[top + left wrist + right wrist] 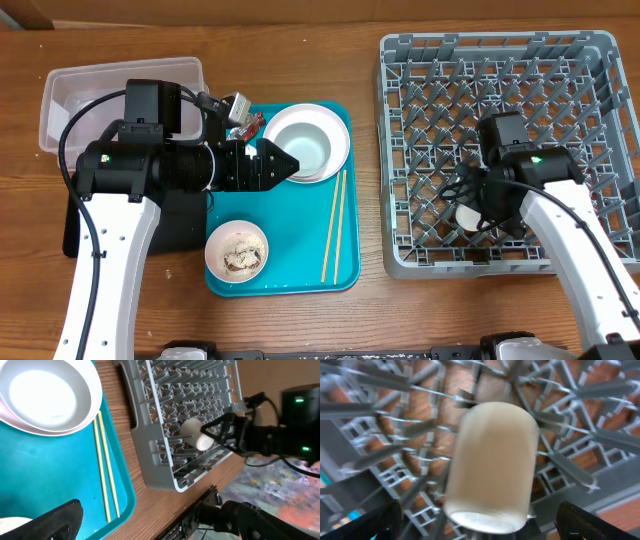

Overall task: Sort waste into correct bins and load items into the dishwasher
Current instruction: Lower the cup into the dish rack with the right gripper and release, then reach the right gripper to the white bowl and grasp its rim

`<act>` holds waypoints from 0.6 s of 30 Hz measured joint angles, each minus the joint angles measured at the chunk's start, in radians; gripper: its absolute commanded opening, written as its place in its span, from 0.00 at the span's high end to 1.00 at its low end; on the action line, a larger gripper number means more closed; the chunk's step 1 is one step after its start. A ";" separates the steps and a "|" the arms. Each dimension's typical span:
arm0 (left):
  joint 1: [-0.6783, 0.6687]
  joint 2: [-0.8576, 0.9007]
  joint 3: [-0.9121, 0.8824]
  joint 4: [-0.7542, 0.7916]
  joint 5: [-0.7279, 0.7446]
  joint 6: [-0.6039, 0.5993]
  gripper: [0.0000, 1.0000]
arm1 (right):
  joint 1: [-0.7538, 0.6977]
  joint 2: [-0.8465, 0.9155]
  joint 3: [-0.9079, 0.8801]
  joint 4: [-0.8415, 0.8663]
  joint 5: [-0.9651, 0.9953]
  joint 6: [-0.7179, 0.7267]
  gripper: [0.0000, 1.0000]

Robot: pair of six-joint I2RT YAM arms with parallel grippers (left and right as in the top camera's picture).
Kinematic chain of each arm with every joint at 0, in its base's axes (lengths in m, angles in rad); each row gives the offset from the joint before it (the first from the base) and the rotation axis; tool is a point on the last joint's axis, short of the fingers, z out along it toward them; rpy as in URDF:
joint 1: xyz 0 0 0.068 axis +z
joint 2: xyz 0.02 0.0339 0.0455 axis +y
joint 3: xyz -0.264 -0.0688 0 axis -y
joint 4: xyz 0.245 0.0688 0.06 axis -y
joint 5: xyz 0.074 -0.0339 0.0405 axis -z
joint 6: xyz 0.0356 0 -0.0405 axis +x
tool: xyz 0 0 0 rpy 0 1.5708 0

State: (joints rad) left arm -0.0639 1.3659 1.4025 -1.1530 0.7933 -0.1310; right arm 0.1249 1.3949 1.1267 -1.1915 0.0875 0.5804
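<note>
A small white cup (492, 465) lies on its side on the pegs of the grey dish rack (500, 60). My right gripper (480, 525) is open around it, fingers clear of its sides. The cup also shows in the overhead view (467, 218) and the left wrist view (195, 435). My left gripper (285, 165) is open and empty above the teal tray (345, 270), next to the grey bowl (303, 140) stacked on the pink plate (322, 172). The red-and-silver wrapper (240, 112) lies by my left wrist. A small bowl with rice scraps (237, 250) and chopsticks (333, 225) sit on the tray. The napkin is out of view.
The clear tub (70, 90) stands at the far left. The black tray (185, 225) is partly under my left arm. The rack's upright pegs surround my right gripper (470, 205). The table's front edge runs close below the teal tray.
</note>
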 measured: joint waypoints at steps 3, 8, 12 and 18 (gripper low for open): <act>-0.014 0.000 0.000 0.000 -0.028 0.000 0.00 | 0.010 -0.056 0.027 0.056 -0.068 -0.053 0.03; -0.077 0.000 0.001 -0.005 -0.140 -0.008 0.00 | 0.093 -0.177 0.066 0.209 -0.257 -0.165 0.12; -0.093 0.003 0.053 -0.130 -0.275 -0.027 0.00 | 0.201 -0.199 0.078 0.294 -0.360 -0.188 0.17; -0.056 0.005 0.379 -0.333 -0.489 -0.050 0.00 | 0.423 -0.065 0.079 0.443 -0.393 -0.162 0.16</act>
State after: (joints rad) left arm -0.1196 1.3705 1.7813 -1.4857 0.3042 -0.1810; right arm 0.5484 1.3296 1.2053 -0.7483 -0.3054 0.4183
